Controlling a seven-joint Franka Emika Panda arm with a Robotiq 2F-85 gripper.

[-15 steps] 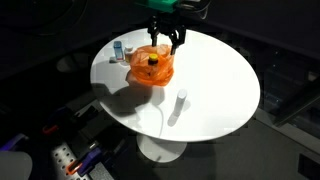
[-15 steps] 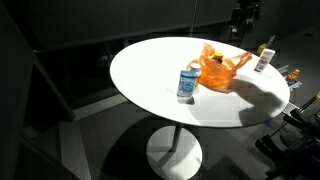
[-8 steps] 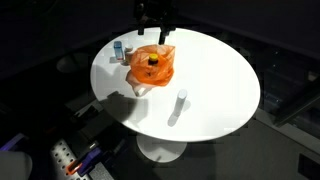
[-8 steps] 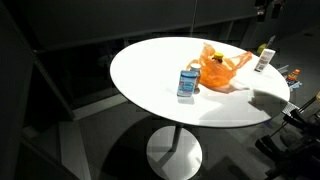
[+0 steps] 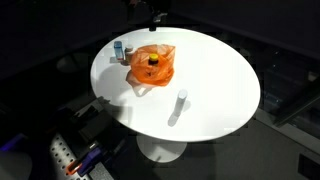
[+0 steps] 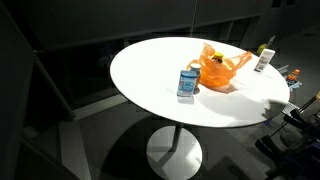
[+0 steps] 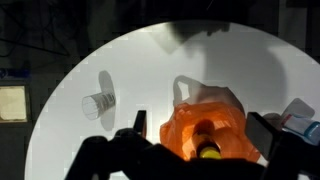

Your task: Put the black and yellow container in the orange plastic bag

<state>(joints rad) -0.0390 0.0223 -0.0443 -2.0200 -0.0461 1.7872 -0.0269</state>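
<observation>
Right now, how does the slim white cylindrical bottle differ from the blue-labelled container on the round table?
The white bottle is slim and mostly white; the blue-labelled container is broader with a blue label. The white bottle stands alone, well away from the orange plastic bag; the blue-labelled container sits close beside that bag. Both stand upright, outside the bag.

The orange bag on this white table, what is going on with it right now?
The black and yellow container sits inside the orange plastic bag on the round table. The robot's claw hangs open above it, holding nothing. A blue carton and a white bottle stand nearby.
</observation>
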